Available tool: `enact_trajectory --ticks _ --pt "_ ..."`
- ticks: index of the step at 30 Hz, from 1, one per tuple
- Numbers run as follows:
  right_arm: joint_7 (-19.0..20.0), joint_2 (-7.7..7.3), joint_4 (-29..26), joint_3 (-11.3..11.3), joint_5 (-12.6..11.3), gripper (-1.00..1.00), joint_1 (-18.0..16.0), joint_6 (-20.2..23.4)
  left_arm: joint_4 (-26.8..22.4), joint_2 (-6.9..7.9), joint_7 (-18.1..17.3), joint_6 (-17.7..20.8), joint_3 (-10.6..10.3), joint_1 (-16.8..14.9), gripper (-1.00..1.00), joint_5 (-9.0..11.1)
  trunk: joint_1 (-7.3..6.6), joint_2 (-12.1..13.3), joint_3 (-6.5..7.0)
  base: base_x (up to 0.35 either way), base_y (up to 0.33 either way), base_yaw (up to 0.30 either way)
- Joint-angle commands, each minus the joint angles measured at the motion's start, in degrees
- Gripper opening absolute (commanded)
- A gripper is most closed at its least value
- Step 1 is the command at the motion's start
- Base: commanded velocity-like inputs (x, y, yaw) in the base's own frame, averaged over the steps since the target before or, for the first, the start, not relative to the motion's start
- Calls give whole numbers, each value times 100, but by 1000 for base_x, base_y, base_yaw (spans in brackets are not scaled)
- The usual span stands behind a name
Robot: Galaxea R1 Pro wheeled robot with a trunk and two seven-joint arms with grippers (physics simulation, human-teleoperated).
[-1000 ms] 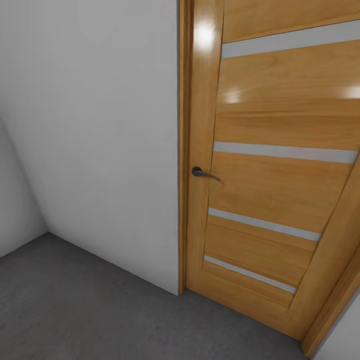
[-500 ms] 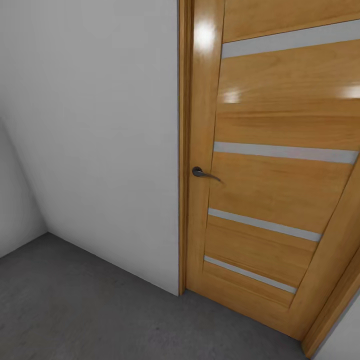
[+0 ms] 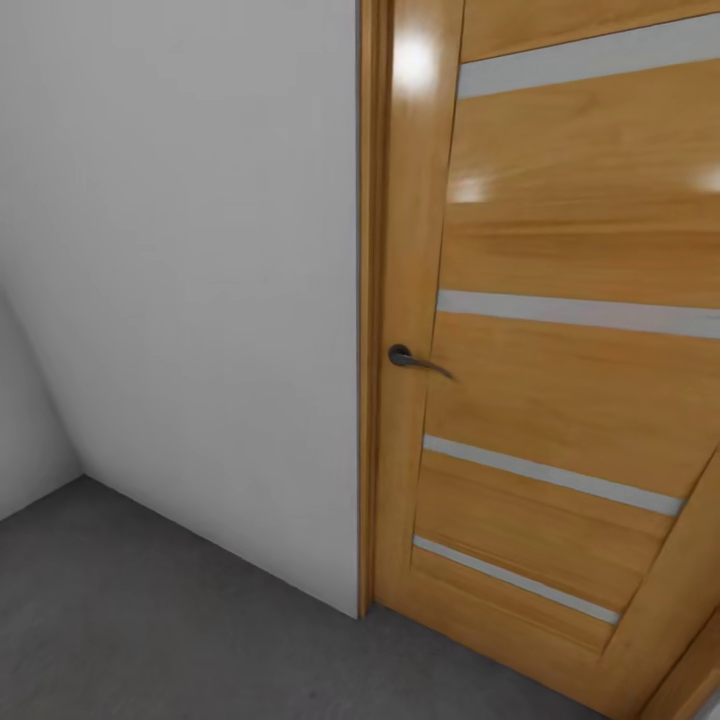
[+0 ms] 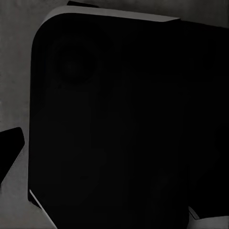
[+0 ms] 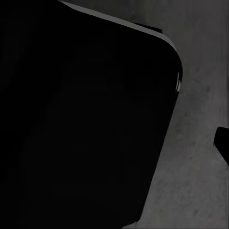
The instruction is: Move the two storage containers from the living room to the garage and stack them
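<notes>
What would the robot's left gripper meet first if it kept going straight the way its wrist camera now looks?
Probably the large black rounded body close ahead, likely part of the robot; the speckled dark grey concrete floor lies beyond it. Depth is unclear.

A door [image 3: 560,400] stands to the right of a wall [image 3: 180,280], its handle [image 3: 415,360] near the edge beside that wall. The floor [image 3: 150,620] lies before both.

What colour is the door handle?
Dark grey metal handle, seen best in the head view.

Grey floor [image 3: 150,620] — wooden door [image 3: 560,380]
</notes>
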Motion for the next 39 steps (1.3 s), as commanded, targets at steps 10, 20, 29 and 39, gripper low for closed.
enact_trajectory --ticks 10,20,29,39 --pt "69 -8 -1 30 4 100 -1 42 -2 2 -6 -7 9 -1 100 53 3 -2 -5 184 0 -91" --pt "79 -8 -1 28 0 100 -1 43 -7 7 -3 -7 9 -1 100 56 3 -2 -5 5 0 -249" --pt "78 -8 -1 28 0 100 -1 16 -8 8 2 -7 9 -1 100 56 3 -2 -5 0 0 -254" --pt "73 -9 -1 28 -1 100 -1 13 -8 5 3 -7 9 -1 100 56 3 -2 -5 5 0 -255"
